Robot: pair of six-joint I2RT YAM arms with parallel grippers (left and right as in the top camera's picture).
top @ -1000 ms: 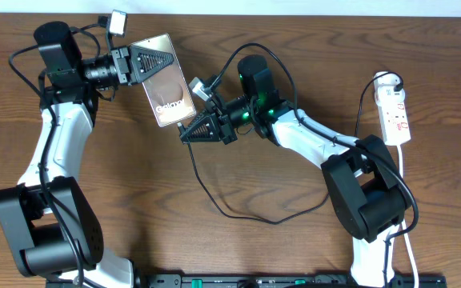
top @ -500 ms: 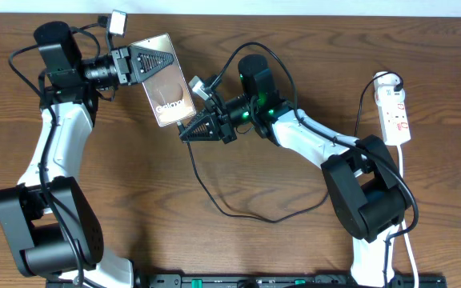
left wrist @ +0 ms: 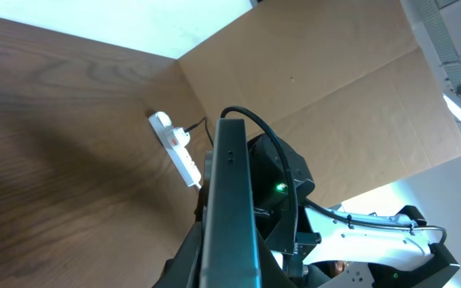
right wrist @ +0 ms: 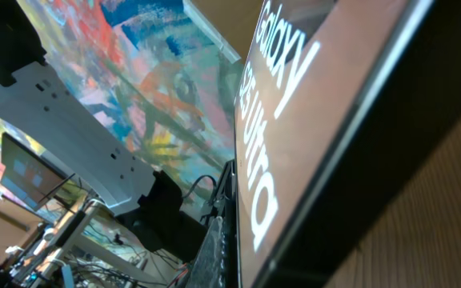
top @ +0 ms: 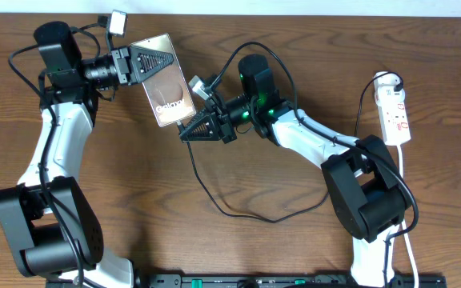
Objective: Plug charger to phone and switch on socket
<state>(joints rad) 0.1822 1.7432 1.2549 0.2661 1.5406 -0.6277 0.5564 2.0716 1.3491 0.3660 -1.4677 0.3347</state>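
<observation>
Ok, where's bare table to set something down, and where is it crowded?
On the table, the widest free patch is lower middle, between the left arm and the charger loop. Another lies between the right arm and the socket. Crowded top centre, where the left hand and right hand meet around the phone.

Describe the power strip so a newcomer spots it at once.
On the wooden table, look at the right edge in the overhead view, beyond the right arm. The socket lies there: a small white elongated strip with red marks and a black plug at one end. Its cord is white, unlike the thin black charger.
</observation>
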